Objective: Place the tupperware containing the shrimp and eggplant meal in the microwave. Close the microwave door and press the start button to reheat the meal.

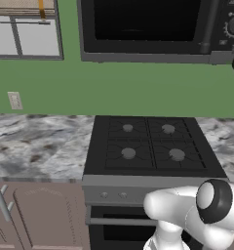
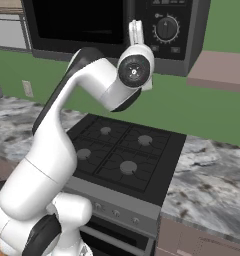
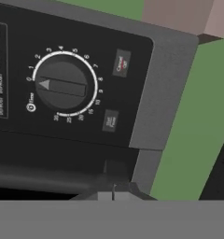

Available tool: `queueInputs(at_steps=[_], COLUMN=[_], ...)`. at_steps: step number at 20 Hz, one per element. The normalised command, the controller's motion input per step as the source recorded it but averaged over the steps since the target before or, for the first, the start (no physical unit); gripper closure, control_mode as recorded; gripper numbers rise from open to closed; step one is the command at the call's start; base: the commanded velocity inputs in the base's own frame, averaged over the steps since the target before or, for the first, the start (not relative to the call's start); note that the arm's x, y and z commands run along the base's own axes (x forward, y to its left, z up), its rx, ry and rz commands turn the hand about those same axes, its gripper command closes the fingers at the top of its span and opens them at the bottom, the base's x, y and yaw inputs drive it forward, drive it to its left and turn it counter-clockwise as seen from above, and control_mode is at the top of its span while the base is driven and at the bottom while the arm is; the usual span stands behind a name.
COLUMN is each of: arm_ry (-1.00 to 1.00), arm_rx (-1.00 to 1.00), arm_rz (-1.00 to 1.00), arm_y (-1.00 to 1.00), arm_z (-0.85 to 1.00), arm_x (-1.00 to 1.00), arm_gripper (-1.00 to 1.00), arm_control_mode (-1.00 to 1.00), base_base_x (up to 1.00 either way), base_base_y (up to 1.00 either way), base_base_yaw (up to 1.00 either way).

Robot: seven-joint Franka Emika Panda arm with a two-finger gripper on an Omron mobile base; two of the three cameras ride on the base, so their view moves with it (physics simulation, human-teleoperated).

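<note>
On microwave [image 3: 86,84] panel, dial [image 3: 63,85], "AUTO DEFROST"

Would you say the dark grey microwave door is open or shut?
Shut: the dark grey microwave door lies flush across the front, handle beside the black dial panel.

Home kitchen, rendered. Black four-burner stove [image 1: 150,146] with oven front and knobs below, set into a grey-white marbled stone surface [image 1: 38,144] on both sides. Microwave [image 1: 153,29] mounted on the green wall [image 1: 138,90] above the stove, its door [image 2: 77,22] closed; black dial panel [image 3: 62,84] with timer dial and small buttons at its right. Brown wooden cabinet doors [image 1: 46,219] with grey bar handles under the surface. White wall outlet [image 1: 14,100] at left, window [image 1: 24,34] with a blind at upper left. Pinkish-brown shelf [image 2: 219,70] right of the microwave.
</note>
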Motion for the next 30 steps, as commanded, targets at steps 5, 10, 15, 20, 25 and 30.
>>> queueInputs(at_steps=[5,10,15,20,25,30], arm_ry=[0.00,0.00,0.01,0.00,0.00,0.00], arm_rx=[0.00,0.00,0.00,0.00,0.00,0.01], arm_rz=[0.00,0.00,0.00,0.00,0.00,0.00], arm_y=[-0.10,-0.11,-0.03,-0.01,-0.13,-0.21], arm_z=[0.05,0.00,0.00,0.00,0.00,-0.01], arm_x=[0.19,0.20,0.26,0.28,0.25,0.22], arm_gripper=[1.00,1.00,1.00,1.00,1.00,1.00], arm_control_mode=[-1.00,-1.00,-1.00,-1.00,-1.00,-1.00], base_base_x=[0.00,0.00,0.00,0.00,0.00,0.00], base_base_y=[0.00,0.00,0.00,0.00,0.00,0.00], base_base_yaw=[0.00,0.00,0.00,0.00,0.00,0.00])
